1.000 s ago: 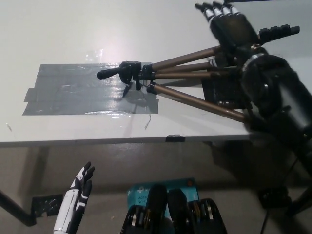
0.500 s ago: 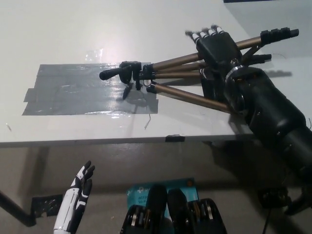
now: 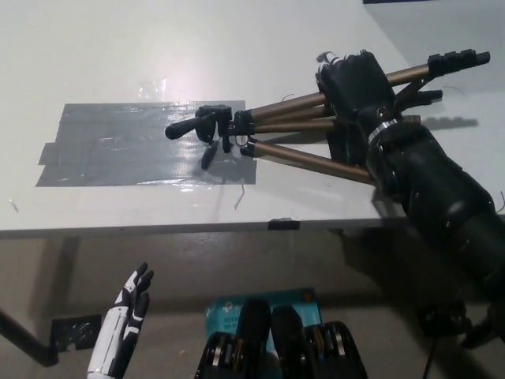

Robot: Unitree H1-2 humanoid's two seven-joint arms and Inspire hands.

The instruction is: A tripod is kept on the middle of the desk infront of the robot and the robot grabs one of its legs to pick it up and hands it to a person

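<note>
The tripod (image 3: pixel 292 126) lay on its side across the white desk (image 3: pixel 158 47), its black pan head and handle resting over the right end of a grey tape patch (image 3: pixel 118 146) and its bronze legs fanning out toward the desk's right edge, the black feet lying over the desk's right part. The black right hand (image 3: pixel 357 79) sat on top of the upper legs, fingers curled down over them; the hand looked closed on a leg, though the far side of the wrap was hidden, so how fully it had closed could not be made out. The head end still rested on the tape, which suggested the lift had not yet begun.

To do this step well, the grip should be firm around one leg alone, since the other legs could swing or splay when raised. Held this far from the heavy head, the tripod would likely tip head-down, so a slow, level rise with the wrist steady would serve best, clearing the desk before turning toward a person. No person was in view.

The white left hand (image 3: pixel 126 320) hung below the desk's front edge at lower left, fingers loosely spread, holding nothing.
</note>
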